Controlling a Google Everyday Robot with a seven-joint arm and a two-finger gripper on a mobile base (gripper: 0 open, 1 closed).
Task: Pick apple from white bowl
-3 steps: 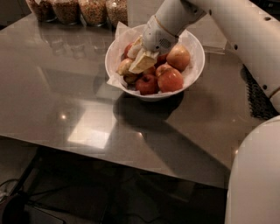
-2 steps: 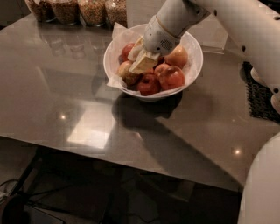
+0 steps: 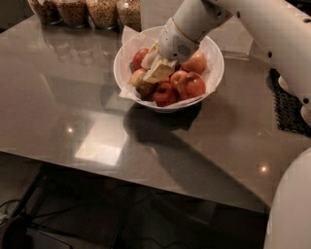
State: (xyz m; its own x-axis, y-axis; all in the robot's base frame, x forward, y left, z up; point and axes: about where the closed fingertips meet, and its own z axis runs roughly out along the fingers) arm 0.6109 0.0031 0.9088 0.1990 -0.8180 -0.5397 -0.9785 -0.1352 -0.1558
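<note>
Single-arm reach over the bench (image 3: 73,121), gripper (image 3: 156,72) set low inside the white bowl (image 3: 216,73), among the fruit left of centre; partly open, whether opening or closing cannot be told, tip sunk between apples. Apple (image 3: 191,85), red with an orange blush, lying in the bowl just beside the gripper, on the side toward the near right rim, touching a darker red apple (image 3: 164,94) directly in front of the gripper. Round, so no long axis to align with. Judged next need: a short shift toward that side, then closure across the widest part, neighbours crowding close. Crumpled paper (image 3: 127,39) lining the rim behind the gripper; jars (image 3: 102,9) well beyond, at the bench's far edge
</note>
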